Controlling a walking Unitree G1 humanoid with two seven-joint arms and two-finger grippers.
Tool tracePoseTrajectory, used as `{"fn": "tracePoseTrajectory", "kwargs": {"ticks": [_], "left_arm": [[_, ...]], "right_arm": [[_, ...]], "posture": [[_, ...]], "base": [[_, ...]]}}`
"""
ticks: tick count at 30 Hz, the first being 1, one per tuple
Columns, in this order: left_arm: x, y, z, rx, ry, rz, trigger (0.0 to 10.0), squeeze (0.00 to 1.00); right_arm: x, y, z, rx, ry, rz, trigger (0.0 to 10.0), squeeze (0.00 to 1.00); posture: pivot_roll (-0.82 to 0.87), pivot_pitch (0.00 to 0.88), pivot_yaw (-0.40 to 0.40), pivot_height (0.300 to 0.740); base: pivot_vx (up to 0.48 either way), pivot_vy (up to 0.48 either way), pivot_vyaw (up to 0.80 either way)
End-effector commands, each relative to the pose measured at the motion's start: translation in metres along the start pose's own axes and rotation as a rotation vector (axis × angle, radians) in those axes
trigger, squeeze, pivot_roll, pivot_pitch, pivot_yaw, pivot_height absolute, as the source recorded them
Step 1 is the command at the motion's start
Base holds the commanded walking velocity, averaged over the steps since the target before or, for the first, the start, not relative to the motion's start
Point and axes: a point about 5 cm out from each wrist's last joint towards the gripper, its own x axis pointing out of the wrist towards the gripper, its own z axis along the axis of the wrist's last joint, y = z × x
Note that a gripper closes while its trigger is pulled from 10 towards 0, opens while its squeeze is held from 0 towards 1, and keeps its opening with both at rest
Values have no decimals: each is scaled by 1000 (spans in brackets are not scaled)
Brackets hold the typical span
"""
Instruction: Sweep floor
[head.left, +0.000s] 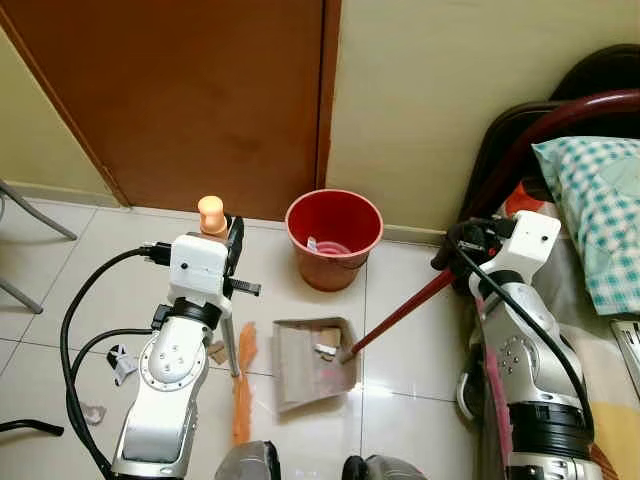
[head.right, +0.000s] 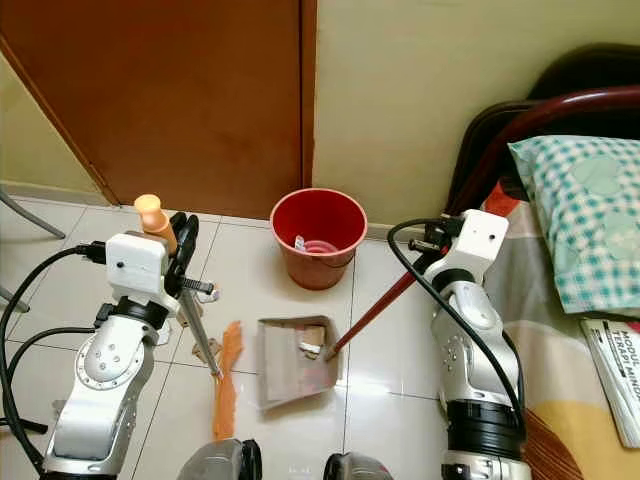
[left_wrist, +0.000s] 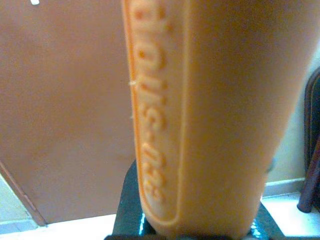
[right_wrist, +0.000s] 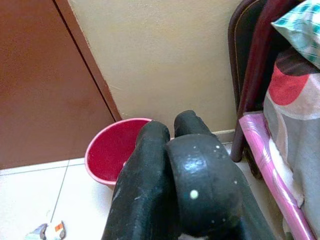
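Observation:
My left gripper (head.left: 230, 243) is shut on the orange grip (head.left: 211, 213) of a broom, whose embossed surface (left_wrist: 210, 115) looms close in the left wrist view. The silver shaft (head.left: 230, 345) runs down to orange bristles (head.left: 243, 385) resting on the tiles. Right of the bristles a grey-brown dustpan (head.left: 300, 375) lies on the floor with a few scraps inside. Its long red handle (head.left: 405, 310) rises to my right gripper (head.left: 452, 252), which is shut on it. The black fingers (right_wrist: 150, 170) are closed around the handle's black end, which shows between them.
A red bucket (head.left: 333, 238) stands against the wall beyond the dustpan, beside the brown door (head.left: 190, 90). Paper scraps (head.left: 122, 362) lie on the tiles at the left, near chair legs (head.left: 30, 215). A bed with a checked pillow (head.left: 600, 200) blocks the right side.

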Motion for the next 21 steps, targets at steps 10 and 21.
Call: {"fn": "tracePoseTrajectory", "kwargs": {"ticks": [10,21], "left_arm": [[0,1,5,19,-29,-11,10000,0],[1,-1,5,16,-31,-20,10000,0]], "right_arm": [[-17,-10,-14,-34,48,9,10000,0],[-20,-11,-18,-47,62,6,10000,0]], "posture": [[-16,80,-28,740],[-11,80,-27,740]], "base": [[275,385,0],[271,396,0]]}}
